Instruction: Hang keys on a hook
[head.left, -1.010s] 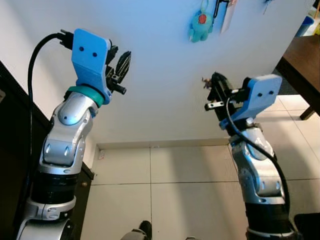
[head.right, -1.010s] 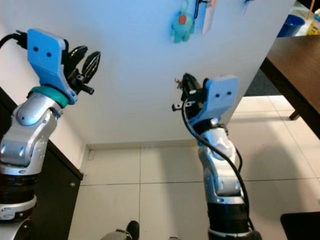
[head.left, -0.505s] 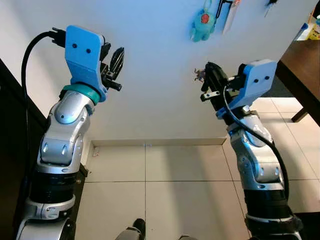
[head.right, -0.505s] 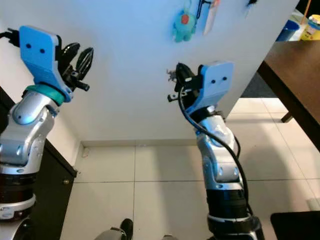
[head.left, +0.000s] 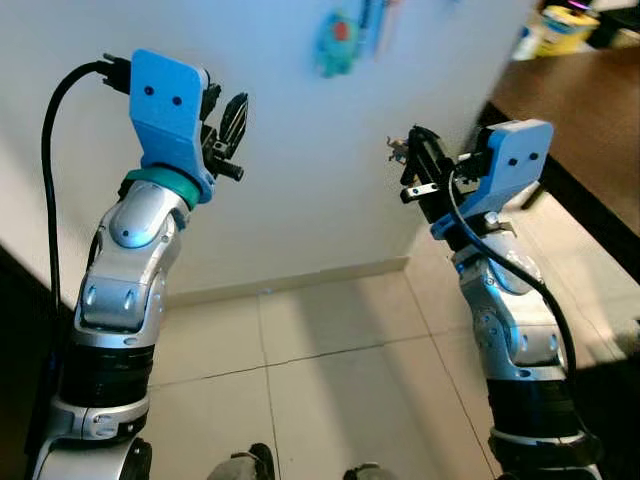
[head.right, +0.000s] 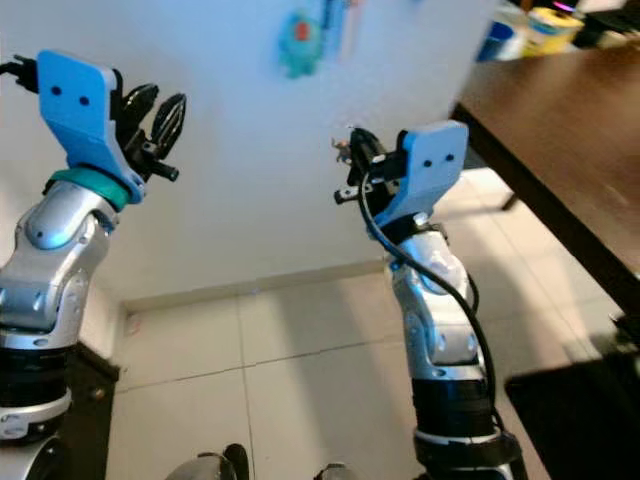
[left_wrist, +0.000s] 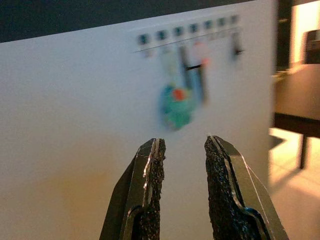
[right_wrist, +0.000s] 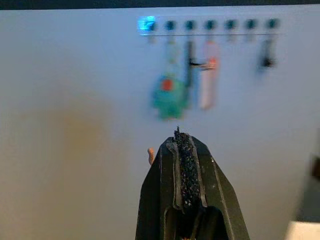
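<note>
Both arms were up in front of the white wall (head.left: 300, 200), and the head views were a little blurred. The right gripper (head.left: 412, 152) was raised at chest height, its 2 black fingers pressed tight together, and a small bit of metal poked out at the tip: the keys (head.left: 397, 150), pinched there and held just short of the wall. From the right wrist view the fingers (right_wrist: 184, 165) met in a single closed seam, with only a small pinkish sliver of the keys (right_wrist: 150, 155) peeking out beside them.

Higher on the wall sat the hook rail (right_wrist: 210, 25), a row of 7 small knobs, well above the gripper's tip. Several hooks already carried things: a teal plush charm (right_wrist: 169, 97) with a red spot, a dark strap beside it, a pale pink tag (right_wrist: 209, 75), and farther along a small dark item (right_wrist: 268, 55). All of it was soft with blur, so no finer detail could be made out. The same teal charm (head.left: 337, 42) showed near the top of the left eye view.

The left gripper (head.left: 230, 122) was held high beside the wall, carrying nothing. The left wrist view showed its fingers (left_wrist: 150, 185) parted with a clear gap between them, pointed toward the rail.

A dark wooden table (head.right: 560, 130) stood off to the robot's right, with a yellow container (head.right: 548, 28) at its far end. Pale tiled floor (head.left: 330, 370) ran up to the wall's base.
</note>
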